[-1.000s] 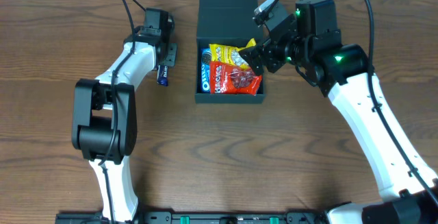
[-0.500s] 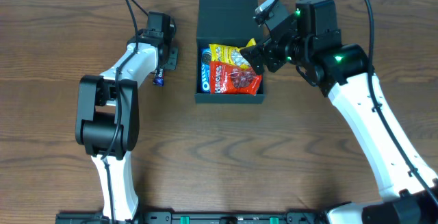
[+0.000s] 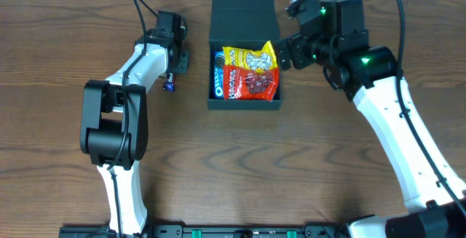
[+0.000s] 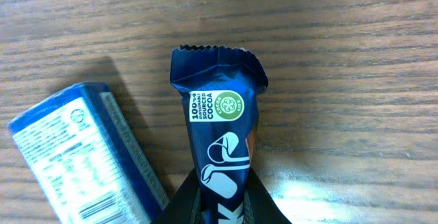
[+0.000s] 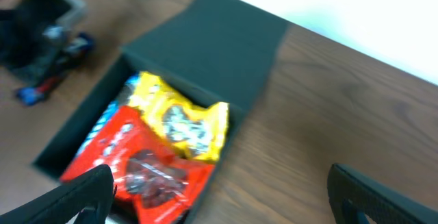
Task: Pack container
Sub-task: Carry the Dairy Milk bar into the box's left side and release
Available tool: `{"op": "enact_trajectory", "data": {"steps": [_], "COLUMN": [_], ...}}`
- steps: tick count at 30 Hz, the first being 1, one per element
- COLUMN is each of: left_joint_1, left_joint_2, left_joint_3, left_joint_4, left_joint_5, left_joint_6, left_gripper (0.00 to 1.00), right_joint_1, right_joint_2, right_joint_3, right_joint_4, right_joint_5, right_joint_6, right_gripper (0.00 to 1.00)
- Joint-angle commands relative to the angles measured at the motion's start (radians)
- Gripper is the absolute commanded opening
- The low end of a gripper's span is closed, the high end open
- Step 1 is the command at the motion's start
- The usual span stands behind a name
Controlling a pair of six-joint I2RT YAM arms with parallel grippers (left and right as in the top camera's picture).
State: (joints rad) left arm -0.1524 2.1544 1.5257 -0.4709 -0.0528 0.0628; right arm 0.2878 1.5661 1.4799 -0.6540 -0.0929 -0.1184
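Observation:
The dark teal container [image 3: 244, 105] stands open at the back centre, with its lid [image 3: 242, 9] lying flat behind it. Inside lie a yellow packet [image 3: 251, 57], a red packet [image 3: 251, 85] and a blue Oreo packet [image 3: 218, 78]. My right gripper [image 3: 286, 52] is open and empty, just right of the container's right wall; its view shows the container [image 5: 205, 39] and the yellow packet [image 5: 181, 125]. My left gripper [image 4: 222, 207] is shut on a dark blue chocolate bar [image 4: 219, 128], low over the table left of the container [image 3: 177, 60].
A light blue packet [image 4: 82, 155] lies on the wood right beside the held bar. A small blue wrapper end [image 3: 170, 85] shows just below the left gripper in the overhead view. The left arm's base stands at the front left.
My right gripper has drawn back to the right, off the yellow packet's corner and out of the container. The left gripper shifted slightly a second ago and has since held still.

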Motion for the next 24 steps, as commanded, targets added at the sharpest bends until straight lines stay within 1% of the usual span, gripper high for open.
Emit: {"op": "enact_trajectory", "data": {"steps": [1,4,7,10,12,15,18,20,24], "left_joint_1": [-0.003,-0.022,-0.053,-0.1,-0.137,-0.195,-0.25,-0.277,-0.294], "left_joint_2": [-0.101,-0.17,-0.227,-0.263,-0.268,-0.26,-0.248,-0.24,-0.224], "left_joint_3": [0.06,0.064,0.064,0.064,0.064,0.064,0.063,0.061,0.061], "left_joint_4": [-0.016,-0.023,-0.027,-0.029,-0.028,-0.036,-0.055,-0.075,-0.117], "left_joint_5": [-0.006,-0.006,-0.006,0.007,0.057,0.087,0.085,0.054,0.035], "left_joint_6": [-0.019,-0.034,-0.097,-0.146,-0.185,-0.272,-0.28,-0.28,-0.284], "left_gripper": [0.06,0.06,0.06,0.06,0.05,0.06,0.06,0.06,0.06], "right_joint_1": [-0.032,-0.068,-0.099,-0.129,-0.143,-0.151,-0.152,-0.152,-0.152], "right_joint_2": [-0.003,-0.003,-0.003,-0.003,-0.003,-0.003,-0.003,-0.003,-0.003], "right_joint_3": [0.005,0.005,0.005,0.005,0.005,0.005,0.005,0.005,0.005], "right_joint_4": [0.003,0.003,0.003,0.002,0.002,0.003,0.003,0.002,-0.01], "right_joint_5": [0.096,0.12,0.146,0.145,0.145,0.145,0.145,0.145,0.145], "right_joint_6": [0.087,0.145,0.191,0.194,0.194,0.193,0.193,0.193,0.193], "right_gripper": [0.99,0.99,0.99,0.99,0.99,0.99,0.99,0.99,0.99]}}
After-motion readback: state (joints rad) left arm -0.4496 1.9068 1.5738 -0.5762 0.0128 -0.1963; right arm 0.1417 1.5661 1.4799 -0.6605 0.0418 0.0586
